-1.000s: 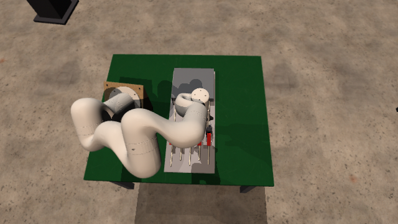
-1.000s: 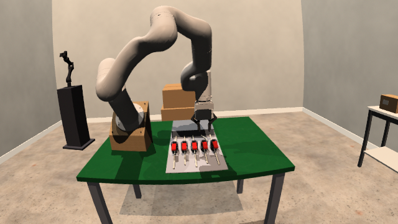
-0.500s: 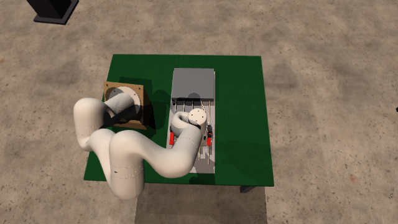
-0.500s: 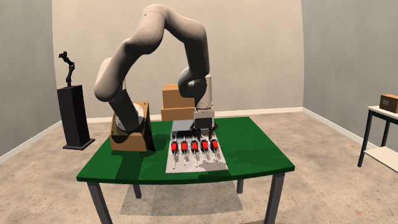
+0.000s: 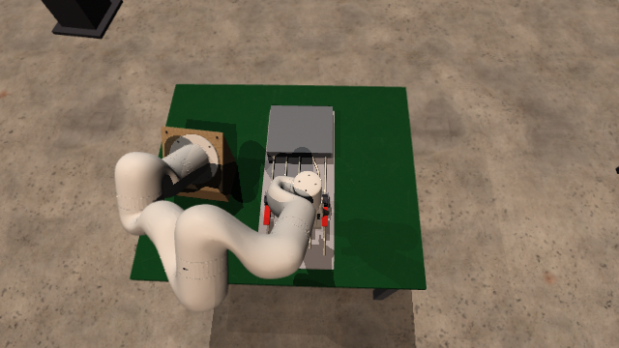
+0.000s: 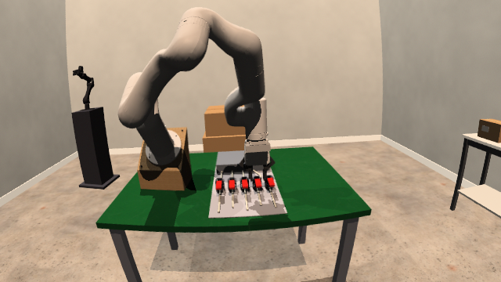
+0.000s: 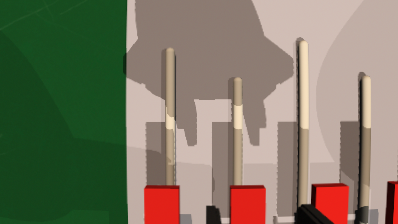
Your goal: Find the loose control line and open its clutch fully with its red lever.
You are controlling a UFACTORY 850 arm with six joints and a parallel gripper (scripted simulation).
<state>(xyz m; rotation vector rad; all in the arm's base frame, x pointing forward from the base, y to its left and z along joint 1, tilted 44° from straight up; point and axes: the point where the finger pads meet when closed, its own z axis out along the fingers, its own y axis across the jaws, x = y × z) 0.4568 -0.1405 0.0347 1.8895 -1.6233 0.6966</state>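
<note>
The grey console [image 5: 300, 130] sits at the far end of a pale plate [image 5: 307, 253] on the green table. Five lines run from it through five clutches with red levers [image 6: 244, 183]. The fourth line from the left [image 5: 316, 169] bows sideways; the others look straight. My gripper [image 6: 258, 169] hangs low over the clutch row near the fourth lever [image 6: 257, 182], open about halfway. In the wrist view its dark fingertips straddle the second red lever from the left [image 7: 247, 204], with nothing gripped. Line tails [image 7: 237, 130] extend beyond the levers.
The arm's wooden base block [image 5: 193, 161] stands left of the plate. The arm's elbow hangs over the plate's near left. Cardboard boxes [image 6: 219, 129] stand behind the table, a black pedestal [image 6: 91, 146] on the left and a side table [image 6: 481, 164] on the right.
</note>
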